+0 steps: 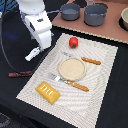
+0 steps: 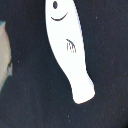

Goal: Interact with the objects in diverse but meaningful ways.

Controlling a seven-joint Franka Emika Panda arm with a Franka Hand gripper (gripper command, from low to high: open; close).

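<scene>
One white toy fish (image 2: 67, 50) (image 1: 33, 54) lies flat on the dark surface (image 2: 107, 60), right under the hand. Its long body runs head to tail. I cannot tell if the hand is apart or together.

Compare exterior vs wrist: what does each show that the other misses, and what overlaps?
Exterior only: the arm, tomato, plate, bread loaf, sausage stick, cutlery and pots.
Wrist only: the white fish up close, with eye, smile and fin marks.
Both: the black tabletop. A white shape under the arm in the exterior view may be that fish; can't tell.
</scene>
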